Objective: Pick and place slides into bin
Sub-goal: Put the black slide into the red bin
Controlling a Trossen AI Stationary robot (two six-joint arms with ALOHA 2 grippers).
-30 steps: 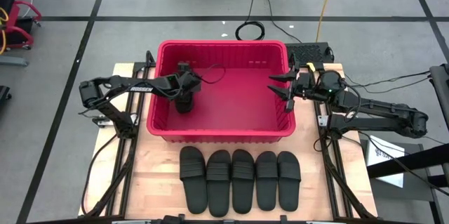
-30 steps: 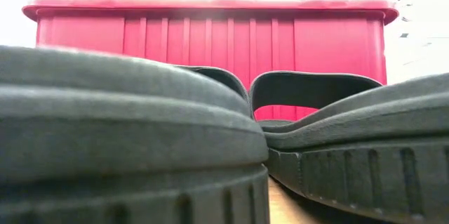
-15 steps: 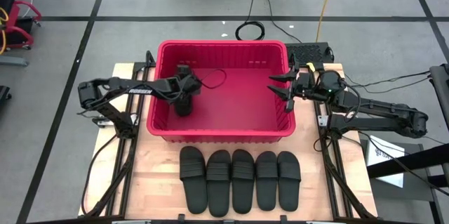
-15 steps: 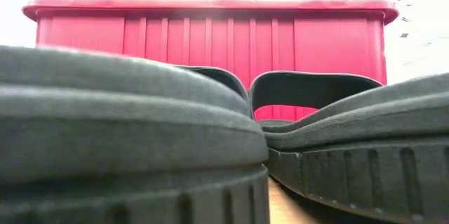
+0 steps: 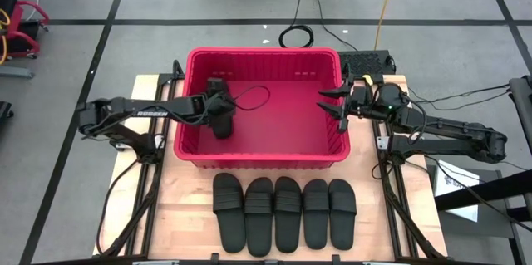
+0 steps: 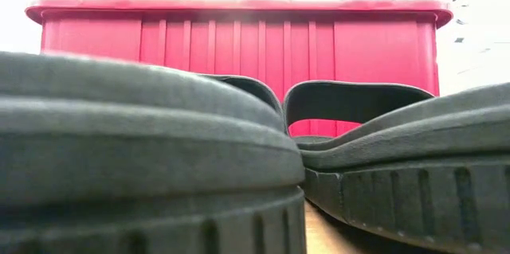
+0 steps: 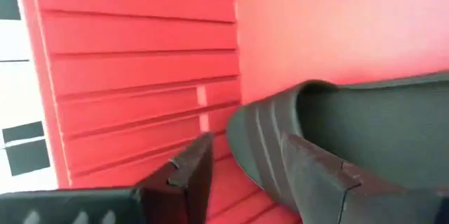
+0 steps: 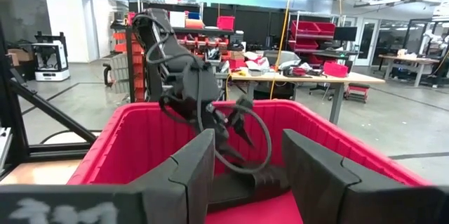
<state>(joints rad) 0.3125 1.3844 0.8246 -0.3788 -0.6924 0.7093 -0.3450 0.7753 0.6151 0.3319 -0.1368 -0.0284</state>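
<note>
One black slide (image 7: 365, 133) lies on the floor of the red bin (image 5: 262, 159), close to its left wall; the right wrist view shows it as well (image 8: 242, 185). My left gripper (image 7: 249, 175) reaches down into the bin and stands open over the slide's ribbed strap (image 7: 263, 136). My right gripper (image 5: 331, 103) waits open above the bin's right rim, with nothing between its fingers. Several more slides (image 5: 287, 211) lie side by side on their soles on the table near the bin's near wall. My left gripper is open with its fingers on either side of the slide's strap edge (image 7: 245, 147), pointing down from above. I cannot tell whether a finger touches the slide. The slide rests on the bin floor.
The bin's ribbed left wall (image 7: 133, 76) is close beside my left gripper. A black cable (image 5: 253, 97) loops from the left wrist over the bin. The slides (image 6: 143, 142) on the table fill the low view in front of the bin's near wall (image 6: 239, 43).
My left gripper has opened and let go of the slide, which now lies on the bin floor. The left arm has risen a little and shows higher above the bin's rim in the low view.
</note>
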